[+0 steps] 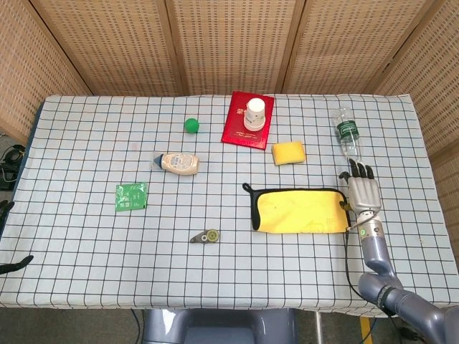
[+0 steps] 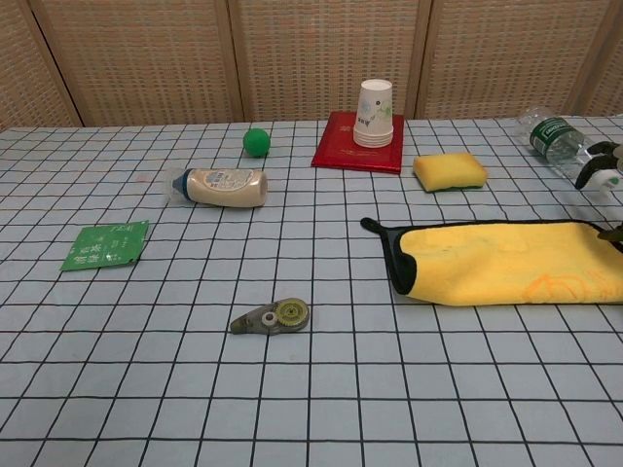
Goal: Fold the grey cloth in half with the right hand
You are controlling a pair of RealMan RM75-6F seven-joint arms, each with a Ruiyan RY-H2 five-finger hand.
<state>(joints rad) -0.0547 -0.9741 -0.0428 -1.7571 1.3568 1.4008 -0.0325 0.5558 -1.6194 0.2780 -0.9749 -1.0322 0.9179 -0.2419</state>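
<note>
Cloth flat beside right hand

Cloth (image 1: 297, 211), yellow face up with dark trim, spread flat on the checked table (image 1: 86, 251), below the yellow sponge (image 1: 288, 153). Right hand (image 1: 362, 192) just off the cloth's right edge, fingers straight and slightly apart, gripping nothing. Only fingertips visible at the chest view's right edge. Left hand's fingertips visible at the head view's left edge.
</note>
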